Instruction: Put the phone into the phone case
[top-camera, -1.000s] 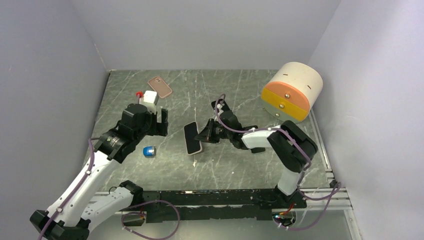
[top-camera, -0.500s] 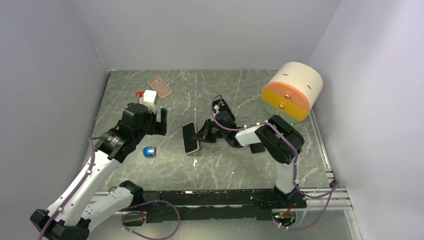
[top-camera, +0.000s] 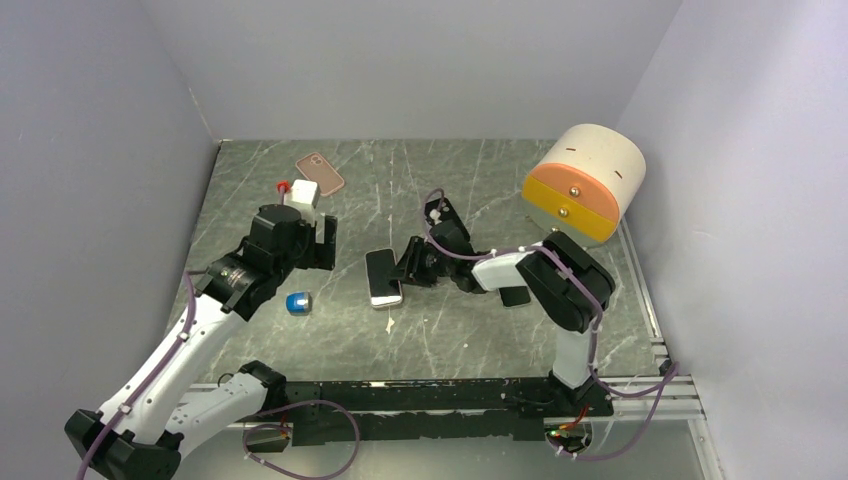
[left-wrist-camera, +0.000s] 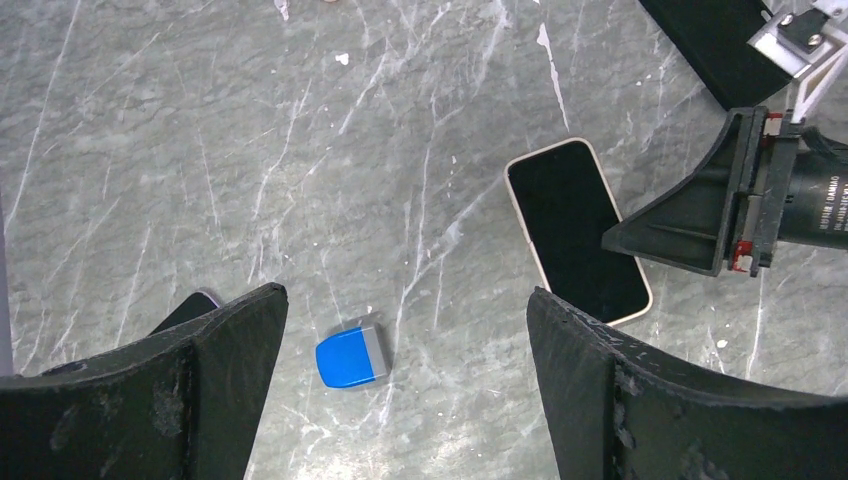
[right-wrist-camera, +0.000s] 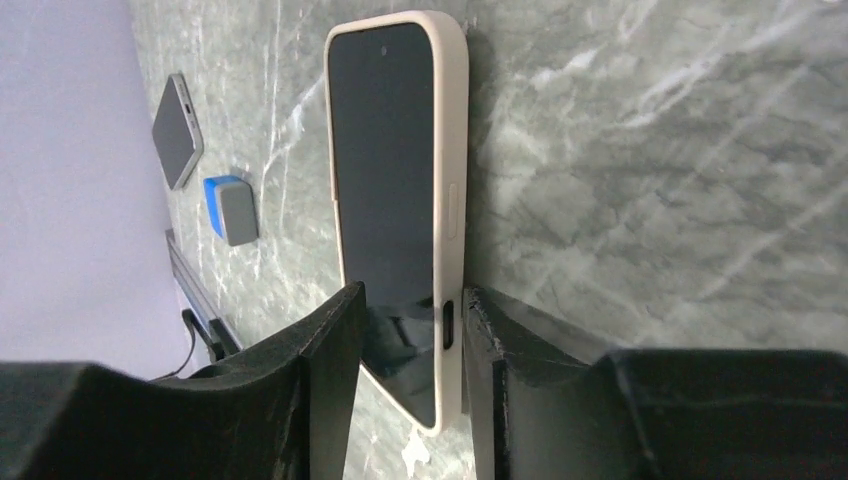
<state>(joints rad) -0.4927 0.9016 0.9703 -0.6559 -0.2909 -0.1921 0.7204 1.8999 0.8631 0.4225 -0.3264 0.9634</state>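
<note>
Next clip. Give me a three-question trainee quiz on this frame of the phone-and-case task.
1. True or false: the left gripper is gripping the phone.
2. Where is the pink phone case? A) lying at the far left of the table, apart from the phone; B) in the left gripper; C) under the phone.
3. Which face of the phone points up?
Key: 1 false, it is open; the right gripper is opening at the phone. 2 C. 3 the dark screen.
</note>
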